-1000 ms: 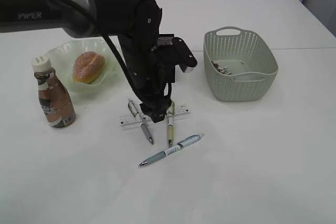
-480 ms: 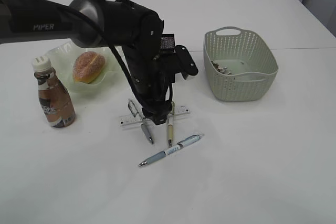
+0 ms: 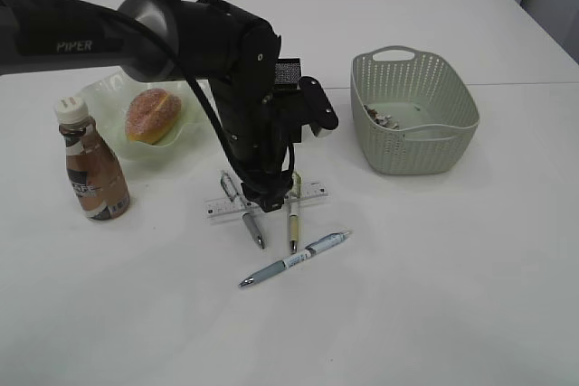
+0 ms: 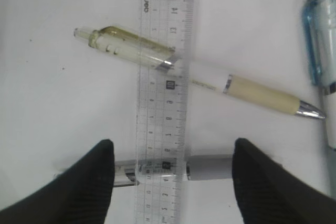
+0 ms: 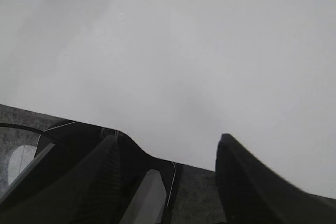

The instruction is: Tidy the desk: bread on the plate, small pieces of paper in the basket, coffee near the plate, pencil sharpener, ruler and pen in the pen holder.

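Since a second ago my left claw (image 4: 170, 179) has dropped lower, now spread open astride the ruler (image 4: 164, 93) at centre frame, so next I must pinch its thin edges.

Clear glossy plastic ruler (image 4: 163, 114) showing fine printed markings, matt white desk (image 3: 434, 268) lying smooth, perforated grey-green plastic basket (image 3: 425, 146), translucent glassy plate (image 3: 104, 97) gleaming, sugar-dusted bread (image 3: 152, 115) looking grainy
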Controlling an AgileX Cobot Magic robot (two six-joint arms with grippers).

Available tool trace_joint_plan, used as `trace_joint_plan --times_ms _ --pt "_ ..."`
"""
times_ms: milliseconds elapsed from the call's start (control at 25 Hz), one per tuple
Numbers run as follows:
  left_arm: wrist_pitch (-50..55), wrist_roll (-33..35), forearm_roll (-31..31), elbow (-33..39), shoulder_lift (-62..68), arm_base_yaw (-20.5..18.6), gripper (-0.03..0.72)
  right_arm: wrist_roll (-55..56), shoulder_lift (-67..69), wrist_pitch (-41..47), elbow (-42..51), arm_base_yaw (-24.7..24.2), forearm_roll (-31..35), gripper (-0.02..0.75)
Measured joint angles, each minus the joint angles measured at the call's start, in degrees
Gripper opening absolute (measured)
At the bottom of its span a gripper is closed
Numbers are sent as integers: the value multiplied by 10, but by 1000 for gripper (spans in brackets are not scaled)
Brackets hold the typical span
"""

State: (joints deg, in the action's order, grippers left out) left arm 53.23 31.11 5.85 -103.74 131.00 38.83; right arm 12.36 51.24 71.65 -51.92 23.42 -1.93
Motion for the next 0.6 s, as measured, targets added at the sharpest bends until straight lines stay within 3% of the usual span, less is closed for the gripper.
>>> trace_joint_plan --times_ms 600 --pt "-32 0 9 -1 18 -3 508 1 -2 0 0 0 24 454"
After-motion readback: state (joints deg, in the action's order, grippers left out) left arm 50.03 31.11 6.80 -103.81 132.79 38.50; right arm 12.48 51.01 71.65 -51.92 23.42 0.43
